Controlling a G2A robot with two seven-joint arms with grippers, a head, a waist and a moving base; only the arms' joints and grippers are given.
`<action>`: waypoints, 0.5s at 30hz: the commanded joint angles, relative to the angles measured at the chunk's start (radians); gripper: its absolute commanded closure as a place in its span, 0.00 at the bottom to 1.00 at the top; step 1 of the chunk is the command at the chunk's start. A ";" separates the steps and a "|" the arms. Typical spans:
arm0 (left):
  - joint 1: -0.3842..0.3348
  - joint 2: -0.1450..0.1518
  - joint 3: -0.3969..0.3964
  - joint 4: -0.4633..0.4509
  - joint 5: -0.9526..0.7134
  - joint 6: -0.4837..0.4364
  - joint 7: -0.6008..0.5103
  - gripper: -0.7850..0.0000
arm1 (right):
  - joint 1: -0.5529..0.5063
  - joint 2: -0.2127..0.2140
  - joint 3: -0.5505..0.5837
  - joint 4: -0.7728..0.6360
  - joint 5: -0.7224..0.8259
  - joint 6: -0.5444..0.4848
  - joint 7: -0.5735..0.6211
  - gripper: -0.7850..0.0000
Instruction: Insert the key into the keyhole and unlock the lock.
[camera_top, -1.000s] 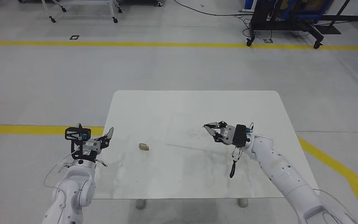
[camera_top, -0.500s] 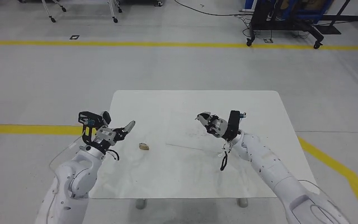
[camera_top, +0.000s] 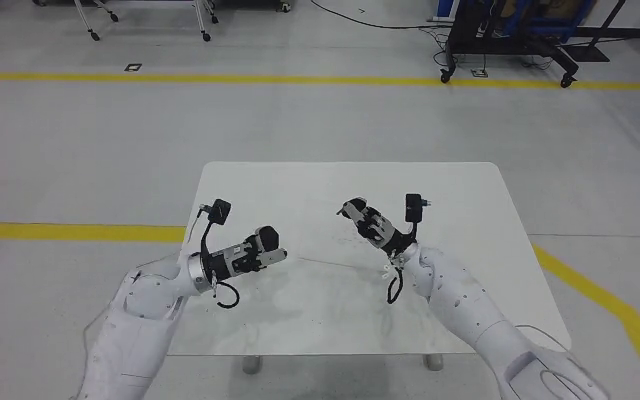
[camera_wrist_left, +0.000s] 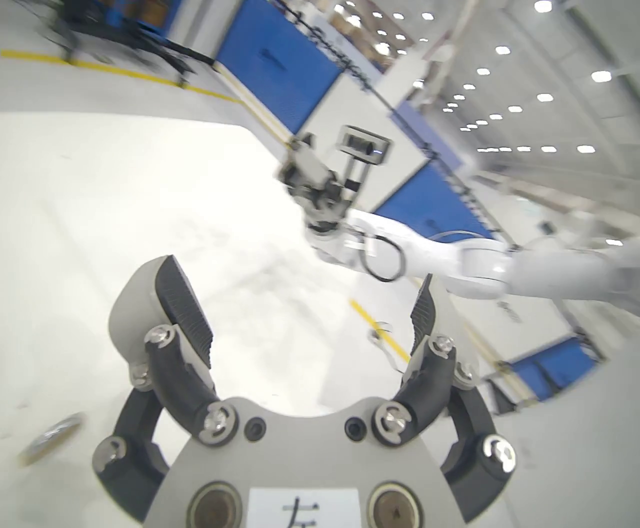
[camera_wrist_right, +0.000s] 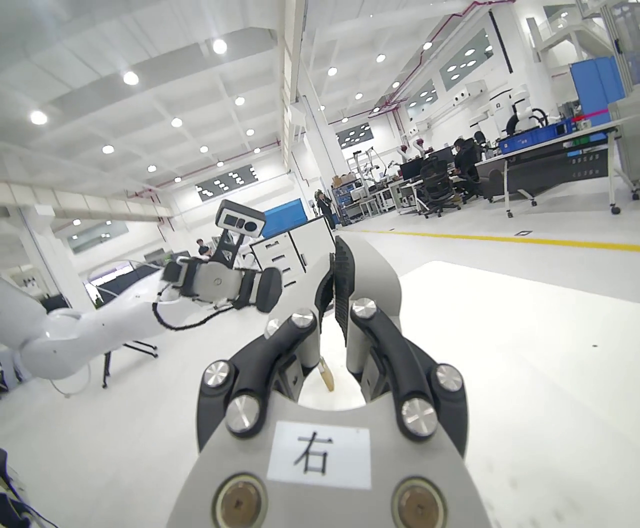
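The small lock (camera_wrist_left: 50, 440) lies flat on the white worktop (camera_top: 450, 190). The left pincer (camera_wrist_left: 296, 282) hangs just beside the lock, above it, with its jaws wide. The right pincer (camera_wrist_right: 334, 265) is well apart from the lock, its jaws narrow, the pads almost touching.

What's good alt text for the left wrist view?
The left end effector, jaws open, hangs above the white table. A small blurred metal object lies on the table near it, and the right end effector is farther off.
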 joint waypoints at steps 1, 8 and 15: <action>-0.062 0.004 0.028 0.062 -0.206 0.047 -0.120 0.00 | 0.007 -0.006 -0.029 -0.006 0.142 0.000 0.071 1.00; -0.144 0.021 0.101 0.138 -0.253 0.074 -0.146 0.30 | 0.037 -0.016 -0.125 -0.051 0.538 0.000 0.384 1.00; -0.142 0.035 0.114 0.182 -0.016 -0.089 0.018 0.56 | 0.054 -0.025 -0.136 -0.057 0.798 0.000 0.647 1.00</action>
